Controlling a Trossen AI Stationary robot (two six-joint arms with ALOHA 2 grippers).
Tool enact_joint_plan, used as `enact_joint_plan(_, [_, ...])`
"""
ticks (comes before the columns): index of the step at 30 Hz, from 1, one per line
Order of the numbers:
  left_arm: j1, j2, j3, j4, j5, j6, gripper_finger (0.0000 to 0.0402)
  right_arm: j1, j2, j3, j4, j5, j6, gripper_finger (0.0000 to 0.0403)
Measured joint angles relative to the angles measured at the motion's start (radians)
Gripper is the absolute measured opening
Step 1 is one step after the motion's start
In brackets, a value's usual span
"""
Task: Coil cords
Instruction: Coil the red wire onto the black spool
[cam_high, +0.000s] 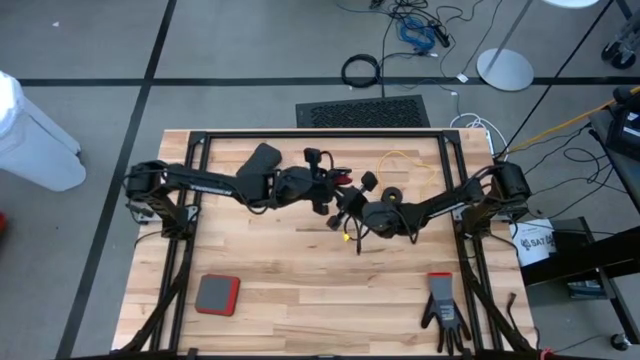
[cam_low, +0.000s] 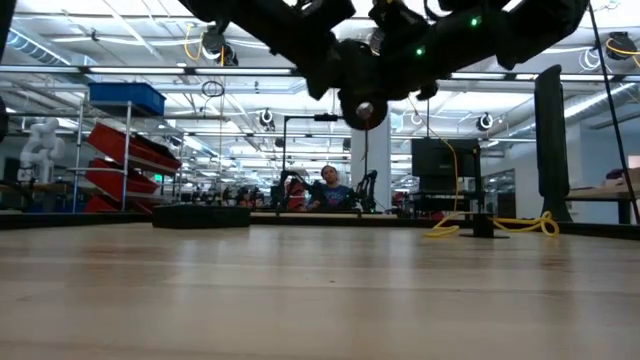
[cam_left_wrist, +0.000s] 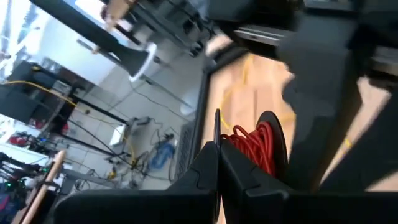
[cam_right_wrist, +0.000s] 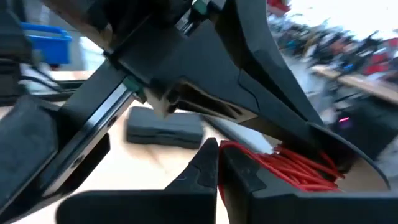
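A red cord (cam_left_wrist: 256, 144) is wound on a small black reel (cam_left_wrist: 278, 134), held up over the table's middle where my two arms meet. My left gripper (cam_left_wrist: 217, 163) is shut beside the coil; in the high view it comes from the left (cam_high: 336, 193). My right gripper (cam_right_wrist: 217, 160) comes from the right (cam_high: 354, 214) and is shut too, with the red strands (cam_right_wrist: 298, 167) starting at its tips. A yellow cord (cam_high: 402, 163) lies loose on the far right of the table, with a black reel (cam_high: 392, 195) by it. My left gripper pinches a thin dark edge (cam_left_wrist: 216, 124) that stands out between its fingertips, right beside the red coil; it looks like the reel's rim seen edge-on. The fingers come nearly level from the table's left. The reel is clear of the table. My right gripper is shut on the red cord where the strands (cam_right_wrist: 227, 147) meet its fingertips, pinched only at the tips. The fingers come nearly level from the table's right. How many strands lie between them is hidden by the fingers.
A black flat object (cam_high: 262, 158) lies at the far left of the table. A red-edged grey pad (cam_high: 217, 294) lies near the front left and a dark glove (cam_high: 442, 310) near the front right. The black frame rails (cam_high: 300, 135) edge the table.
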Motion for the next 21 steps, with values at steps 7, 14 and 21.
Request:
enact_joint_plan(7, [0.005,0.008,0.0,0.132,-0.003,-0.135,0.0001,0.076,0.001,-0.001,0.159,0.22,-0.297,0.0])
enact_joint_plan(14, [0.006,0.008,0.0,0.221,0.086,-0.27,0.0001,0.1,0.0,-0.001,0.2,0.248,-0.469,0.0])
enact_joint_plan(21, [0.026,0.008,0.0,0.254,0.206,-0.447,0.0001,0.114,0.0,-0.001,0.2,0.274,-0.536,0.0])
